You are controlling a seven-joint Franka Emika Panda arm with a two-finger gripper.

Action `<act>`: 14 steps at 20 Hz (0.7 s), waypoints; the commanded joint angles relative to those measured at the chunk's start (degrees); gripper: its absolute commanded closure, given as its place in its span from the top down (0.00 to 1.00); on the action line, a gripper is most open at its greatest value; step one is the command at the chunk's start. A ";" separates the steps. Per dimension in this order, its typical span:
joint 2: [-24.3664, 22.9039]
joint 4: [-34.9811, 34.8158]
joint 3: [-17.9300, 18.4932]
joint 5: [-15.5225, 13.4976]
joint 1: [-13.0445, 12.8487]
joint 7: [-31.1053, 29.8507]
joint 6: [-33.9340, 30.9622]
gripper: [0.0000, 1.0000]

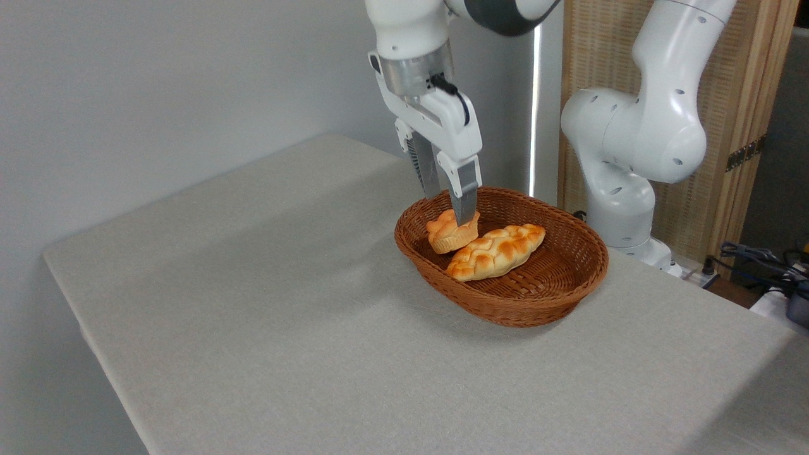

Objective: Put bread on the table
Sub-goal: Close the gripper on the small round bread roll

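Observation:
The bread (450, 235) is a small round bun with a golden-orange lumpy top and paler ridged sides. It lies in the left end of the brown wicker basket (543, 297), which stands on the table (284, 328). My gripper (449, 208) points down right over the bun and is open, with a wide gap between its fingers. The nearer fingertip (466, 215) overlaps the bun's top right edge, and the other finger (430, 177) is behind and to the left. I cannot tell whether either finger touches the bun.
A longer braided golden loaf (496, 251) lies in the basket just right of the bun. The arm's white base (622, 208) rises behind the basket. A wooden screen (727, 95) stands at the back right, and cables (758, 256) lie past the table's right edge.

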 commanded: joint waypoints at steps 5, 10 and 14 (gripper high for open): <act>-0.08 -7.86 0.74 -0.41 -5.04 0.83 7.68 1.00; 0.36 -9.00 0.47 0.11 -5.04 1.63 7.68 0.85; 0.54 -9.09 0.47 0.11 -5.04 1.63 7.68 0.34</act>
